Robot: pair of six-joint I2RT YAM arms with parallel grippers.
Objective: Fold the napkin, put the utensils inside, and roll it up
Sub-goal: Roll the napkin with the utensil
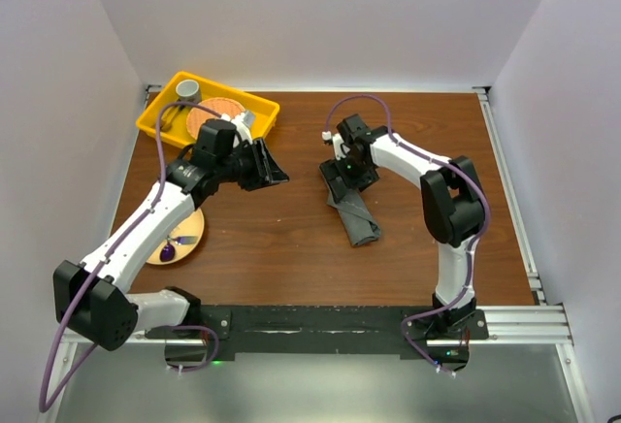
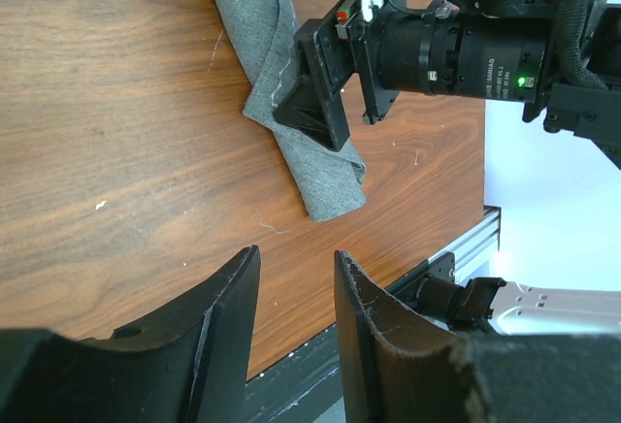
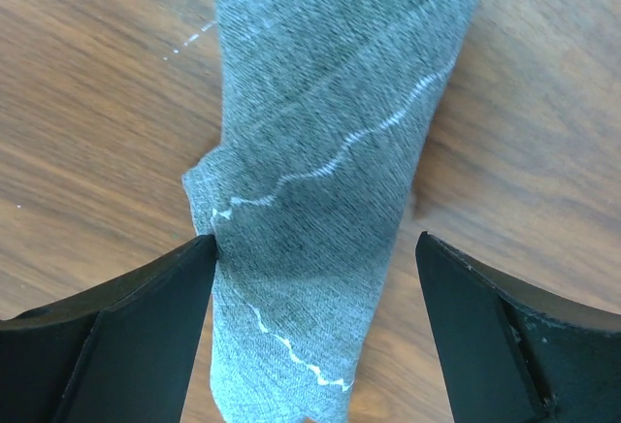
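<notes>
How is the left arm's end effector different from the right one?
The left end effector hangs over the table, away from the rolled napkin, and its gap is narrow. The right end effector straddles the napkin, and its gap is wide. Both are black, open and holding nothing.

Arm links (image 1: 136, 234): white shells, black joints.
Cables (image 1: 361, 99): purple, looping.
Fingers (image 3: 107, 336): black, wedge-shaped.
Wrist light (image 2: 522, 81): green.

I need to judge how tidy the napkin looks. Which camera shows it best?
Left wrist: nearly the whole rolled napkin is in view, only its middle hidden by the right fingers. Top external shows it small, partly under that arm. Right wrist shows only a close-up stretch with stitching.
</notes>
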